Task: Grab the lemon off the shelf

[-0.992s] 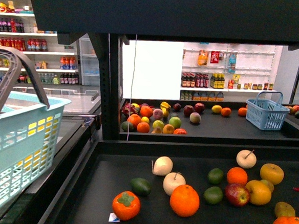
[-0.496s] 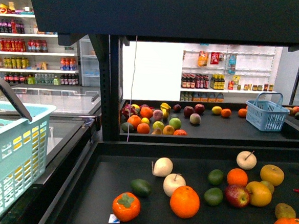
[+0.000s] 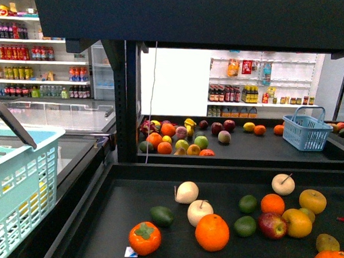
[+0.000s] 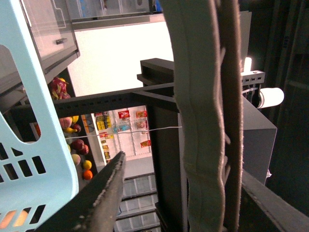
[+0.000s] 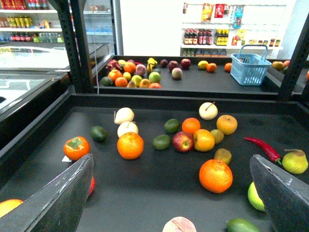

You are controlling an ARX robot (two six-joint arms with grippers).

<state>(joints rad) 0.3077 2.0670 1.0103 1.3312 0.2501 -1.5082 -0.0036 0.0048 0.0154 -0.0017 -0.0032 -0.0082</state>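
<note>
Lemon (image 3: 297, 222), as I read it: the smooth yellow fruit on the near tray of the black shelf (image 3: 125, 208), toward the right side. It touches a red apple (image 3: 273, 224) on its left, and an orange (image 3: 272, 203) sits just behind. Right gripper (image 5: 171, 159): jaws spread wide and holding nothing, above the tray and well short of the lemon (image 5: 203, 140). Left gripper (image 4: 186, 166): the handle of the pale blue basket (image 3: 15, 177) runs between its fingers (image 4: 96, 198). I cannot tell whether they clamp it.
</note>
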